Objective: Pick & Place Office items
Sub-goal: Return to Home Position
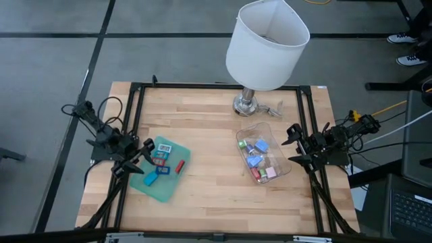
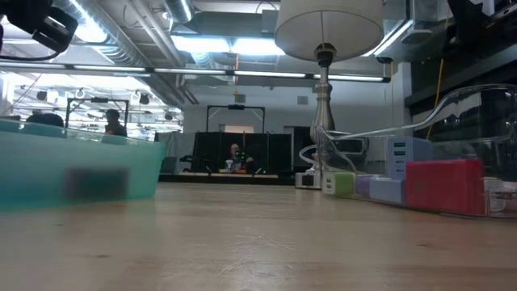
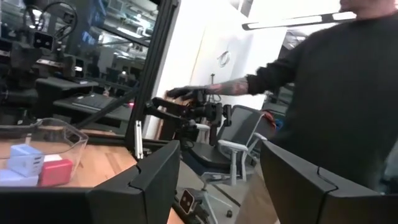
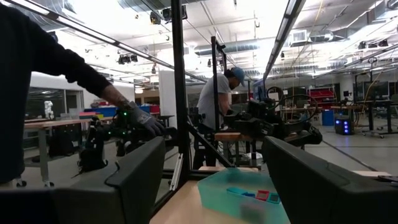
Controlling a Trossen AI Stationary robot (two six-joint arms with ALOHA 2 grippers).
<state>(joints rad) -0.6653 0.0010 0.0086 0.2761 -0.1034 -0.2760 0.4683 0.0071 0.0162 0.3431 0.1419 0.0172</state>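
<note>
The teal-green tray (image 1: pixel 164 183) lies on the left half of the table and holds several small office items (image 1: pixel 160 162) in blue, teal and red. The clear tub (image 1: pixel 280 166) on the right half holds more pieces (image 1: pixel 256 154) in blue, light blue, green, red and pink. In the low view the tray (image 2: pixel 77 174) is on the left, and the tub's pieces (image 2: pixel 440 186) on the right. My left gripper (image 1: pixel 140 156) hovers open at the tray's left edge. My right gripper (image 1: pixel 292 144) hovers open at the tub's right side. Both wrist views show open fingers holding nothing.
A table lamp with a white shade (image 1: pixel 266 44) stands on its metal base (image 1: pixel 246 104) near the far edge, just behind the tub. A black frame (image 1: pixel 216 86) runs around the table. Bare wood lies between tray and tub. A person's sleeve (image 3: pixel 323 56) and gloved hand (image 4: pixel 140 121) show beyond the table.
</note>
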